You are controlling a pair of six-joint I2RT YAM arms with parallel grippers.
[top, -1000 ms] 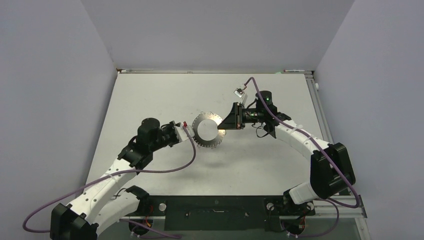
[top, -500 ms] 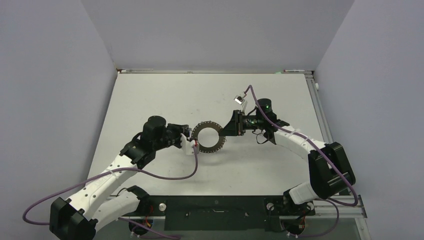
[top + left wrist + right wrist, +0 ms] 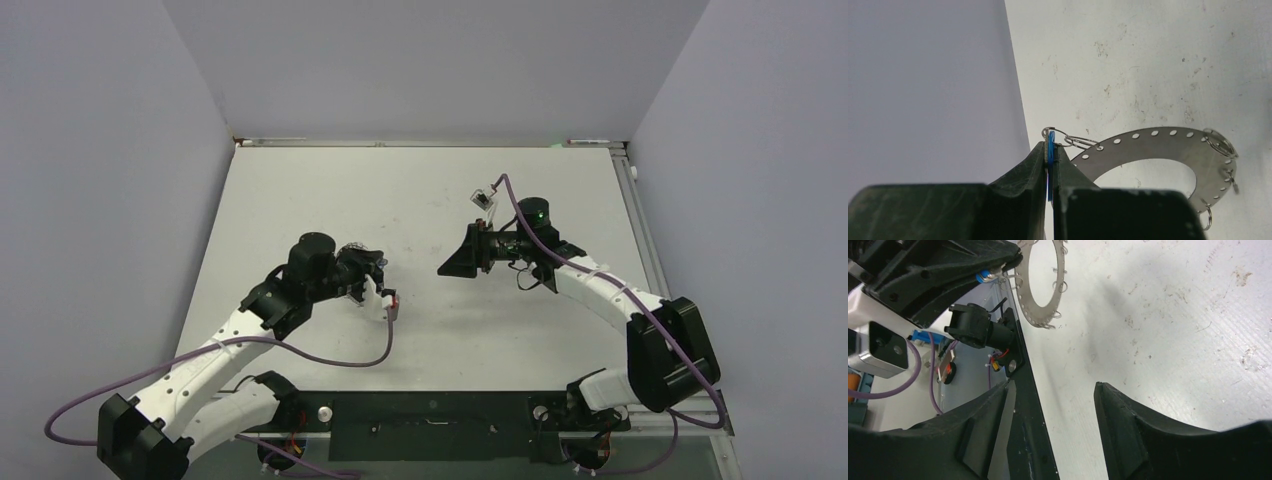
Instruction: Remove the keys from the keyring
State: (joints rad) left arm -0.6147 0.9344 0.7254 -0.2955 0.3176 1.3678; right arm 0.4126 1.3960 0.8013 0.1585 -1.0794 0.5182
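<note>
The keyring [image 3: 1158,146], a flat grey perforated ring with small wire loops [image 3: 1075,141] on its rim, hangs just above the table. My left gripper [image 3: 1050,149] is shut on the blue-headed key [image 3: 1050,142], which is joined to the ring by those loops. From above, the left gripper [image 3: 368,270] sits left of centre. My right gripper [image 3: 445,268] stands open and empty, apart from the ring. In the right wrist view the keyring [image 3: 1040,305] shows beyond the open fingers [image 3: 1108,405], with the blue key [image 3: 982,276] in the other jaws. Other keys are too small to tell.
The white table [image 3: 500,330] is scuffed, and grey walls [image 3: 100,200] enclose it on three sides. The black base rail [image 3: 430,415] runs along the near edge, and purple cables [image 3: 330,350] trail from both arms.
My right gripper has opened and let go of the keyring. The ring has swung leftward, with the blue key still pinched.
</note>
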